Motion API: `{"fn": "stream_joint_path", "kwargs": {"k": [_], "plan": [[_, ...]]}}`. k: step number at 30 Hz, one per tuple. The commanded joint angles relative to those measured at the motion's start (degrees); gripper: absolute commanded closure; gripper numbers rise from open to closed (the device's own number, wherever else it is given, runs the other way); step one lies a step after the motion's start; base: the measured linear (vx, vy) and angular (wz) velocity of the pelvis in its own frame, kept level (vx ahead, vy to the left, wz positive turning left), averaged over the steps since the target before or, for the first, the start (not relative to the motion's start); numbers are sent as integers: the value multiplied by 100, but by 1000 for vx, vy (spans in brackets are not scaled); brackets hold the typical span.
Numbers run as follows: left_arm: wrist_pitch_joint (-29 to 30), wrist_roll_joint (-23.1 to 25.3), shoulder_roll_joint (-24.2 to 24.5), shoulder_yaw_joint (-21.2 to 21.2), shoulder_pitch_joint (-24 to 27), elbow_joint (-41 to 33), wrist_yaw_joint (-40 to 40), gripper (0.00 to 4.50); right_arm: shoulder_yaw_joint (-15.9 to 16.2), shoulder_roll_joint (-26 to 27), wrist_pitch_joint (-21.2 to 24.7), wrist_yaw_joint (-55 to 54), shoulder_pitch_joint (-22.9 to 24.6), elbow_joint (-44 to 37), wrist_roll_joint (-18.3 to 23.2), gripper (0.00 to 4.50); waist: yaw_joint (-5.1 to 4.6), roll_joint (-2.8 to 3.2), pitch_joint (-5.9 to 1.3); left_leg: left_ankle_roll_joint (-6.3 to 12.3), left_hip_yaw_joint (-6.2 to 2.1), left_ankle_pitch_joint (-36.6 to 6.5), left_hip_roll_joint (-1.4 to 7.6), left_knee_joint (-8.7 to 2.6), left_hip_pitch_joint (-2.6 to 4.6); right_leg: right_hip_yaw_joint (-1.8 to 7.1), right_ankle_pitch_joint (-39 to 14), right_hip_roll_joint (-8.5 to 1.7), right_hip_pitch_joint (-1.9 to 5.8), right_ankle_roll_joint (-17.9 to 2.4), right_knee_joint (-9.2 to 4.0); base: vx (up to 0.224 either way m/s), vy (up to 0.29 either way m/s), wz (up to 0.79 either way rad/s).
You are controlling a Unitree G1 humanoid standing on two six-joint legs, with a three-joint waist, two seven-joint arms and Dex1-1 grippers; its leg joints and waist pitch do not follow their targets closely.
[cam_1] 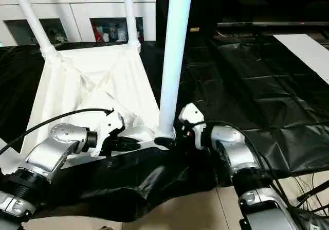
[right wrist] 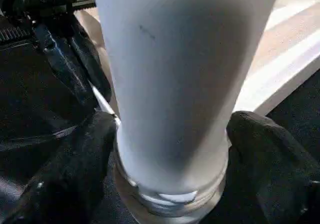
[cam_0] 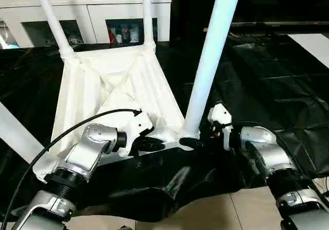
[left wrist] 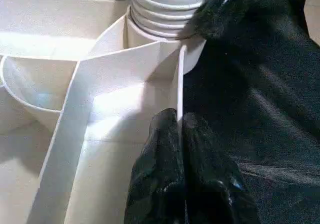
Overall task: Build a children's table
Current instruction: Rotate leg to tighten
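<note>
We see the white plastic children's table top lying ribbed underside up on the black-draped worktop, with long white tapered tubular legs standing in its corner sockets. Our left tool is clamped on the top's thin near edge wall. Our right tool straddles the base of the nearest leg, one finger on each side.

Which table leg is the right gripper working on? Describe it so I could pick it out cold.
On the upturned white tabletop, find the corner nearest the robot on its right. The leg rising there is closest to the camera, and the right gripper's black fingers flank its base.
</note>
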Motion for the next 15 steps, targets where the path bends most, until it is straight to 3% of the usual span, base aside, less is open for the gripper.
{"fn": "stream_joint_path", "kwargs": {"k": [1,10,15], "plan": [[63,-55,-48,-109,53,97,-69,450,-43,-7,42,86,-67,-70,101,93,0,-89,-315,338,-71,-1475,160,-415,67,180,-1460,-246,222,-1274,-434,0,0,0],[74,-28,-34,-125,49,110,-101,450,-22,7,92,114,-22,-55,75,171,7,-80,-315,325,-73,-1466,156,-417,62,176,-1436,-243,229,-1278,-432,0,0,0],[124,23,-99,-100,29,177,77,450,-50,227,119,-404,54,63,-42,178,2,-77,-313,299,-75,-1510,158,-422,72,176,-1476,-243,222,-1278,-437,0,0,0]]}}
